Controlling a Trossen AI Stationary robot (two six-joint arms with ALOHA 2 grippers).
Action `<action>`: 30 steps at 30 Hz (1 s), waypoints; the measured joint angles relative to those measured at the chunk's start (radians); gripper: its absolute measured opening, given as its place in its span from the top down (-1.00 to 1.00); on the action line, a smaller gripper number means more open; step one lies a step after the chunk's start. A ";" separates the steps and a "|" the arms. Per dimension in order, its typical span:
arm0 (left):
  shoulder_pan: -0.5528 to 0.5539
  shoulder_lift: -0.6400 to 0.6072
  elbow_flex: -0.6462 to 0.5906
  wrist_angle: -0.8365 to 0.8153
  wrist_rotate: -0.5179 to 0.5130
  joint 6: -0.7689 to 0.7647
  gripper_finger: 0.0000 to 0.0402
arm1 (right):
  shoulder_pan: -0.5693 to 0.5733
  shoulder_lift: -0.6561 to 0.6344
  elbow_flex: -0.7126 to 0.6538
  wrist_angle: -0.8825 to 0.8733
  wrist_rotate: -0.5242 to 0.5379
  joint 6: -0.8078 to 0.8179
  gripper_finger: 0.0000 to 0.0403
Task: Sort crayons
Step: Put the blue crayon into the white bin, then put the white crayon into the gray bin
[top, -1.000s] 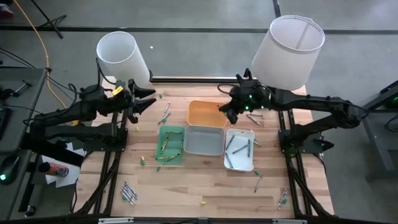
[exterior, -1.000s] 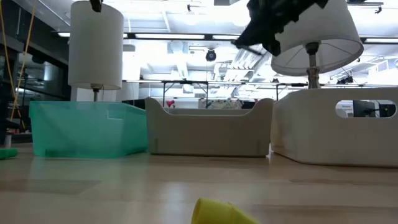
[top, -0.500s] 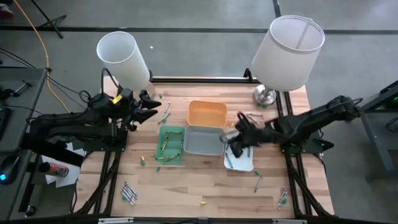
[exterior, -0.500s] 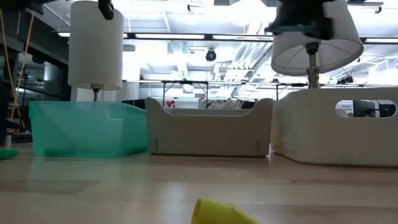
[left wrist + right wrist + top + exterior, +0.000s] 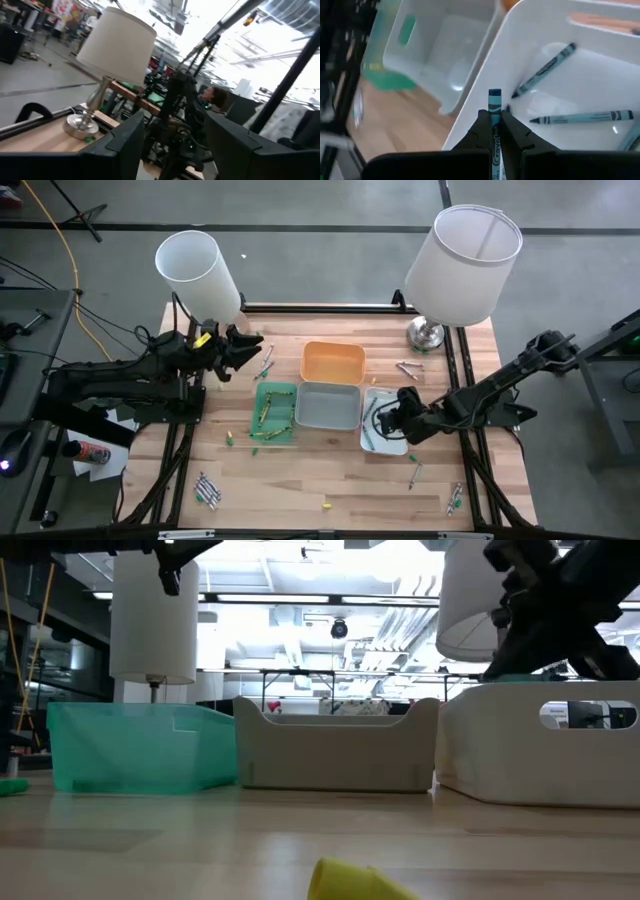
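Several crayons lie in the green tray [image 5: 275, 412] and the white tray [image 5: 397, 442]. Others are strewn over the table, such as a pair near the lamp base [image 5: 407, 368] and a bundle at the near left [image 5: 207, 490]. My right gripper [image 5: 388, 416] hangs over the white tray's left part, shut on a teal crayon [image 5: 494, 107]. At least three more teal crayons [image 5: 545, 69] lie on the white tray's floor. My left gripper [image 5: 248, 346] stands open with nothing in it at the far left, beside the left lamp, above the table. My right gripper pinches the teal crayon's paper-wrapped shaft [image 5: 495, 129] between its two fingers. The crayon lies along the fingers and its tip [image 5: 494, 93] sticks out past them. The fingers slant down from the table's right side. The crayon is lifted clear, above the white tray's wall.
A grey tray [image 5: 328, 406] sits between the green and white ones, with an orange tray [image 5: 333, 363] behind it. Two lamps with white shades [image 5: 195, 270] [image 5: 462, 260] stand at the far corners. Loose crayons lie near the front edge [image 5: 415, 472] [image 5: 325, 505].
My right gripper has swung from beside the orange tray at the far side toward the near edge and down, until it is over the white tray. It rolled as it went and stayed shut on the teal crayon. My left gripper has sunk a little and rolled.
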 joint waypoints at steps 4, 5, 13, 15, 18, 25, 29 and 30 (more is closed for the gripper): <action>0.000 0.000 0.000 0.000 -0.027 0.000 0.03 | 0.000 0.000 0.000 -0.079 0.019 0.066 0.98; 0.000 0.000 0.000 0.000 -0.032 0.000 0.03 | -0.001 0.000 0.000 -0.093 0.018 0.079 0.97; 0.000 0.000 0.000 0.000 -0.065 0.000 0.03 | -0.002 0.000 0.002 -0.143 -0.031 0.086 0.83; 0.000 0.000 0.000 0.000 -0.075 0.018 0.03 | -0.002 0.000 0.002 -0.166 -0.031 0.100 0.73; 0.000 0.000 0.000 0.000 -0.084 0.042 0.03 | -0.002 -0.001 0.002 -0.182 -0.036 0.116 0.54; 0.000 0.000 0.001 0.000 -0.089 0.042 0.03 | -0.002 -0.060 0.002 -0.116 -0.008 -0.035 0.12; 0.000 0.000 0.001 0.000 -0.091 0.042 0.03 | -0.005 -0.138 0.002 0.099 0.138 -0.312 0.05; 0.000 0.000 0.001 -0.001 -0.094 0.042 0.03 | -0.013 -0.150 0.002 0.173 0.181 -0.411 0.05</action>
